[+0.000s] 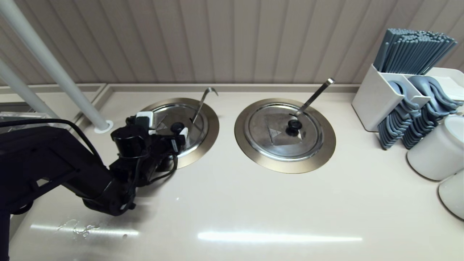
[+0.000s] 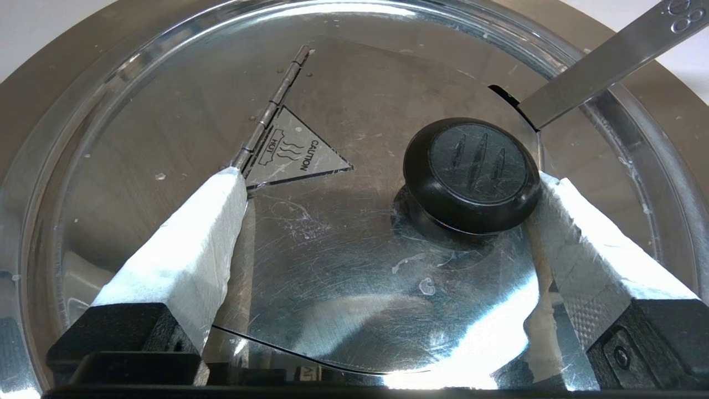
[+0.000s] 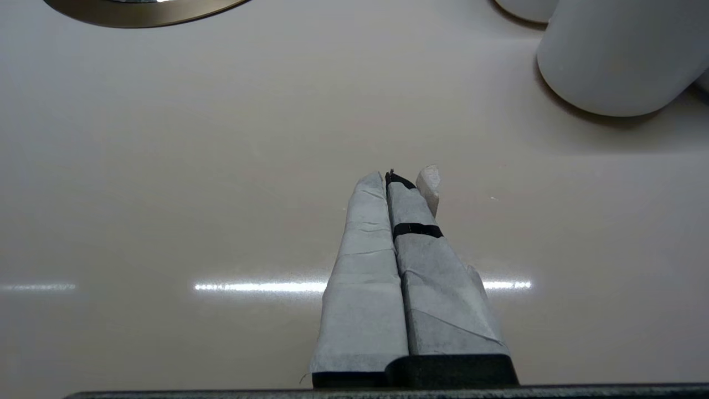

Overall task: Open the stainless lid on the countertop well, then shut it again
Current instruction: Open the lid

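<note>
The stainless lid (image 1: 197,132) (image 2: 354,266) lies down on the countertop well, whose bronze-grey ring (image 1: 213,127) (image 2: 33,83) shows around it. The thin hook-ended ladle handle (image 1: 201,104) (image 2: 598,72) rises through the lid's notch. My left gripper (image 1: 165,127) (image 2: 388,180) hovers low over the lid, open. Its one padded finger (image 2: 559,210) sits right beside the black knob (image 1: 177,127) (image 2: 471,172); the other finger (image 2: 210,221) is by the hinge of the caution-triangle flap (image 2: 293,152). My right gripper (image 3: 396,177) is shut, empty, over bare counter.
The twin lid (image 1: 284,130) with a straight thick ladle handle (image 1: 313,96) sits to the right. A white caddy (image 1: 373,98) of chopsticks and spoons and white bowls (image 1: 438,152) stand at far right. A white pole (image 1: 54,69) rises at back left.
</note>
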